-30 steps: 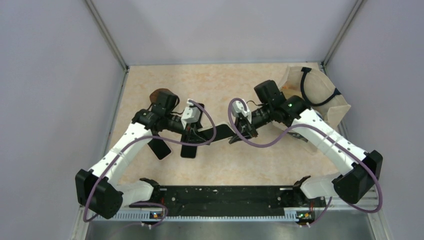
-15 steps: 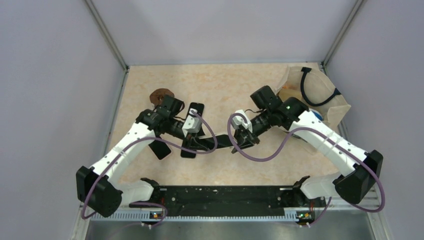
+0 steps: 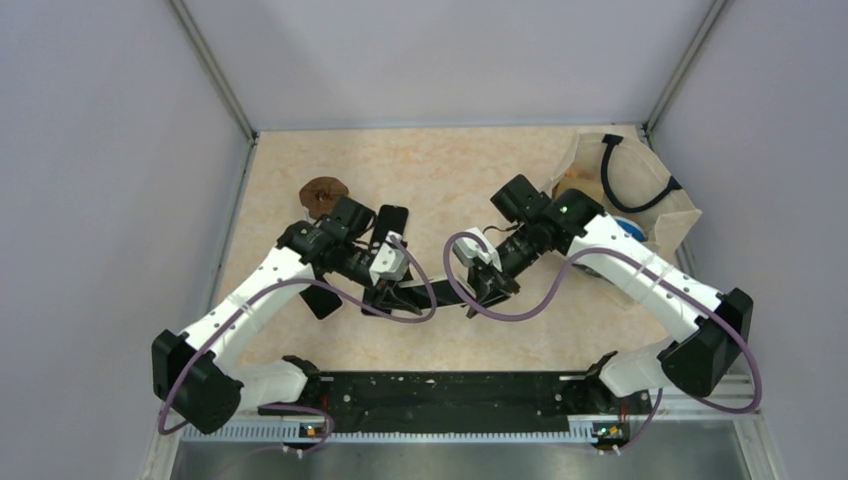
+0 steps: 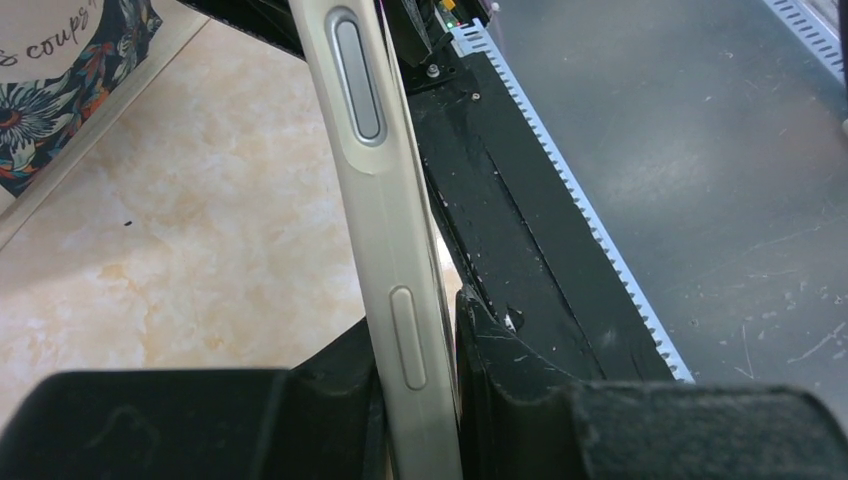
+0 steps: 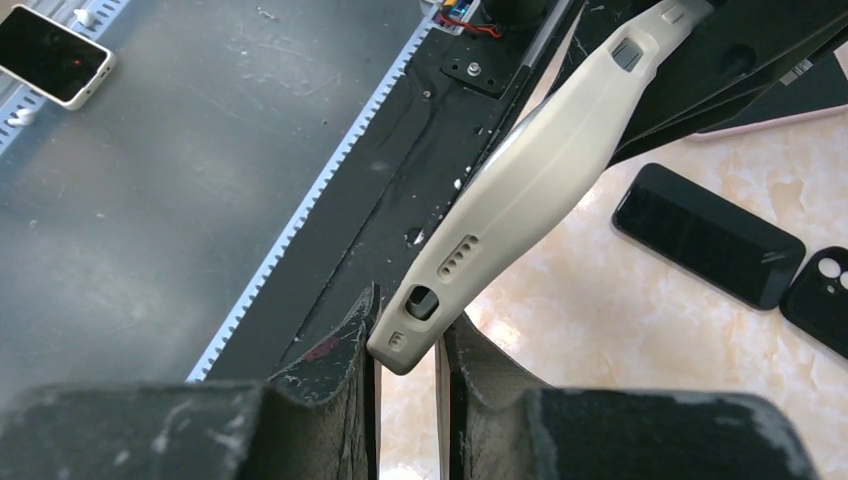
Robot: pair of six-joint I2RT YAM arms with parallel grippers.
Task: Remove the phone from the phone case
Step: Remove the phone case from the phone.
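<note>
1. Beige worktop (image 3: 450,170): phone case (image 5: 540,190) held off it, front centre, spanning both arms
2. Left pincer (image 3: 394,295) narrow, clamping one end of the case
3. Right pincer (image 3: 484,291) narrow, clamping the other end

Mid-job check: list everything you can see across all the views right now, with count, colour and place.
cased phone: one, pale grey-beige case, held off the table between both pincers
black phone: one, black, flat on the table
black case: one, black, camera cut-out, beside that phone
brown disc: one, brown, far left of the table
tote bag: one, beige with black handle, far right corner
white-edged device: one, dark screen, on the grey surface beyond the table's near edge
table: one, beige marbled
left pincer: one, black, shut on the case's edge
right pincer: one, black, shut on the case's end
</note>
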